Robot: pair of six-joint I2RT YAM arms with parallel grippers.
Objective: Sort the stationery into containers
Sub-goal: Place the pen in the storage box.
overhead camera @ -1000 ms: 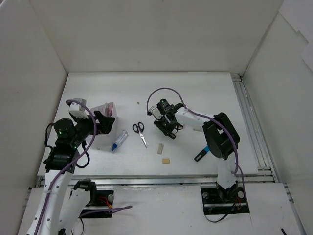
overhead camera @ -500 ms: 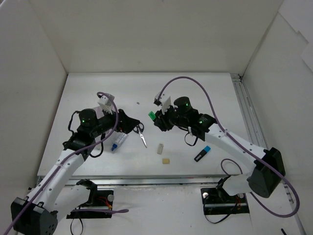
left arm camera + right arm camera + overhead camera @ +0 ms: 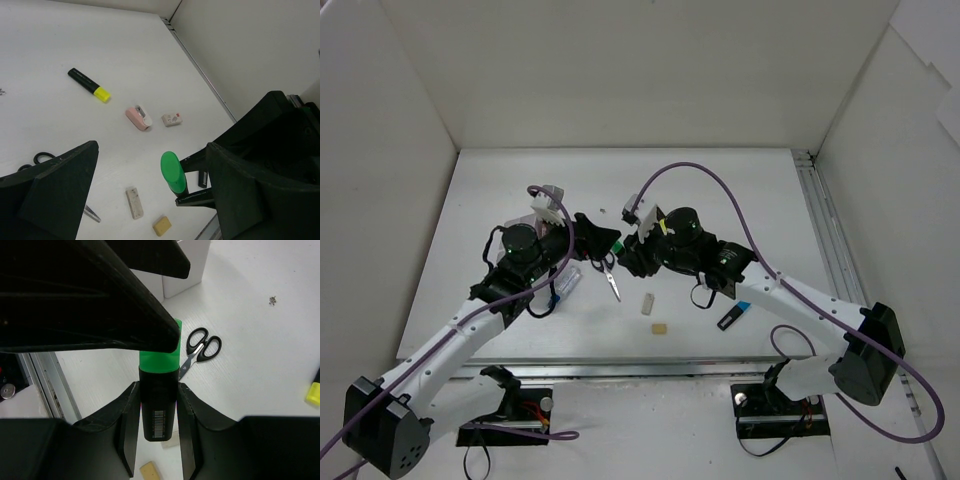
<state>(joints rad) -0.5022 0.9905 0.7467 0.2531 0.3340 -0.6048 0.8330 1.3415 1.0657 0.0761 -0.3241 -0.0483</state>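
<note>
Near edge: a tan eraser [image 3: 661,328] lies closest to the arm bases. A longer beige eraser [image 3: 647,303] lies just behind it, and the two do not touch.
Near right: a blue highlighter [image 3: 732,316] lies flat on the table [image 3: 770,200], beside the right arm's forearm.
Scissors: the scissors [image 3: 608,272] lie flat on the near side of the two grippers, handles toward the back and blades pointing toward me.
Right gripper: the right gripper [image 3: 157,390] is clamped on the green highlighter [image 3: 159,405]. It grips the black barrel, the green end sticks out ahead, and the highlighter is up off the table at mid-table.
Left gripper: the left gripper [image 3: 152,146] has its jaws spread wide, one on each side of the green end. I cannot tell whether either finger touches it.
Container: the white container [image 3: 192,265] stands on the left side beyond the meeting grippers. From above the left arm mostly hides it.
Right of the grippers: the pink-white correction tape [image 3: 138,118] lies on the table with a white eraser [image 3: 171,120] just beside it, not touching.
Farther back: a yellow highlighter [image 3: 90,85] lies flat, apart from the correction tape.
</note>
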